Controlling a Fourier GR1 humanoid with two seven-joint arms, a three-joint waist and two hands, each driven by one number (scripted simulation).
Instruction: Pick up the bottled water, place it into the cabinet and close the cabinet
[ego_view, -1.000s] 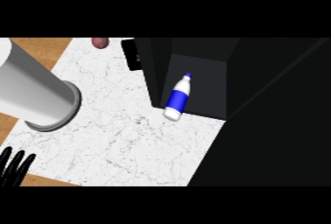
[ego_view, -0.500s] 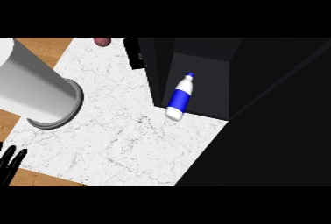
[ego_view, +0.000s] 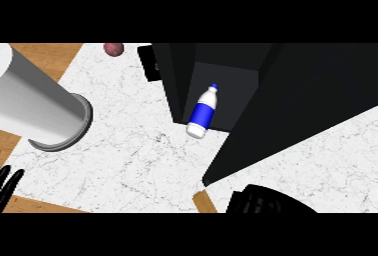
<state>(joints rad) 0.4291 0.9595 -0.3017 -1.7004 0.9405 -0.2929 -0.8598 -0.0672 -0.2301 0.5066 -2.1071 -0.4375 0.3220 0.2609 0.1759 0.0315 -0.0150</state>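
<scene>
Head view (the only one I have): the bottled water (ego_view: 201, 111) lies on its side inside the open front of the black cabinet (ego_view: 176, 75), and neither hand is touching it. I judge the pick-up and placing done, or very nearly. Its white base sits right at the cabinet's front lip, next to the marble counter (ego_view: 148, 160), and from this steep angle I can't say for certain whether it juts out past the edge. If it does, it would need a nudge inward before anything swings shut.

Closing is what's left. The large dark panel (ego_view: 295, 100) to the right of the opening looks to me like the door, swung partly shut.

The bottle's long axis runs on a diagonal. The blue cap points up and slightly right in the view, deeper into the cabinet, and the base points down-left toward me. The blue label wraps its middle.

My left hand (ego_view: 7, 182) shows at the lower-left edge with its fingers straight and spread, resting and holding nothing. My right hand (ego_view: 262, 201) is a dark mass at the bottom edge, just below the panel's near corner. I cannot tell how it is set, black against black.

Off to the left stands a grey cylinder (ego_view: 37, 107), well apart from the bottle.
</scene>
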